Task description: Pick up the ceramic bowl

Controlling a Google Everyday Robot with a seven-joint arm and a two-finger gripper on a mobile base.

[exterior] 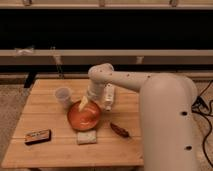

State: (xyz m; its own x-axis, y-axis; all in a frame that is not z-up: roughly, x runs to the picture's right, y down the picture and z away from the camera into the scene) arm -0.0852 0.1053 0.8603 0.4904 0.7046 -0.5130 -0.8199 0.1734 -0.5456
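The ceramic bowl (84,116) is wide, shallow, glossy orange-red, and sits on the wooden table (50,150) near its middle. My white arm reaches in from the right and bends down over the bowl's far rim. My gripper (83,103) hangs at the bowl's far edge, its pale tips just over the rim. I cannot see any contact with the bowl.
A small translucent white cup (63,96) stands left of the bowl. A white bottle-like item (108,97) lies to the bowl's right. A pale sponge (86,137), a brown snack (120,130) and a dark bar (38,136) lie near the front.
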